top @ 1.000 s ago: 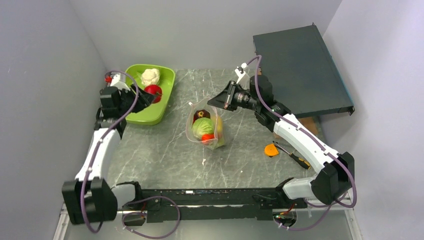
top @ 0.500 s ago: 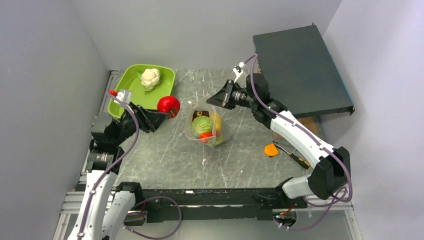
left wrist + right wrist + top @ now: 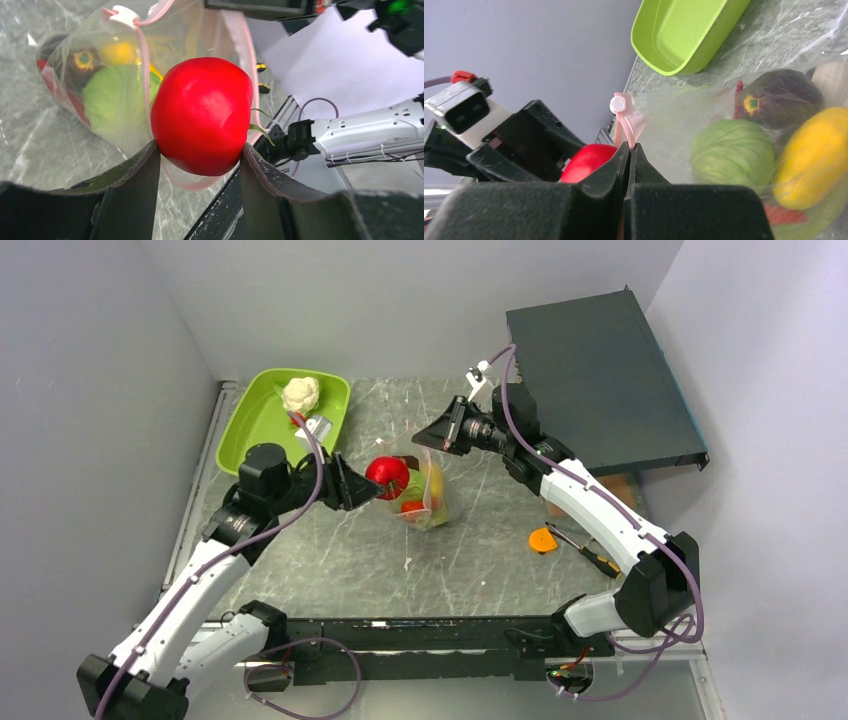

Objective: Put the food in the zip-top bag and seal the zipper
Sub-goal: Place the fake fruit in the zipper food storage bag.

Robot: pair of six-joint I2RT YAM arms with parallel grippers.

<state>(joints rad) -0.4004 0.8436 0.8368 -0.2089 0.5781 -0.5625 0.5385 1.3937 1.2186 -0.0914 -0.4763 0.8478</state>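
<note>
My left gripper (image 3: 362,483) is shut on a red toy tomato (image 3: 388,476) and holds it at the open mouth of the clear zip-top bag (image 3: 428,502). In the left wrist view the tomato (image 3: 202,115) sits between my fingers (image 3: 131,175), just in front of the pink zipper strip (image 3: 145,65). My right gripper (image 3: 430,438) is shut on the zipper strip (image 3: 626,127) and holds the bag's mouth up. Inside the bag (image 3: 704,110) lie a green cabbage (image 3: 733,151), a yellow piece (image 3: 814,155) and a dark purple piece (image 3: 778,96).
The lime-green tray (image 3: 262,430) at the back left holds a white cauliflower (image 3: 300,394). A dark flat box (image 3: 600,375) stands at the back right. An orange disc (image 3: 542,539) and a screwdriver (image 3: 590,555) lie at the right.
My left arm has carried the red tomato from the green tray rightward to the bag's mouth. My right gripper has kept its hold on the zipper strip, nearly still.
</note>
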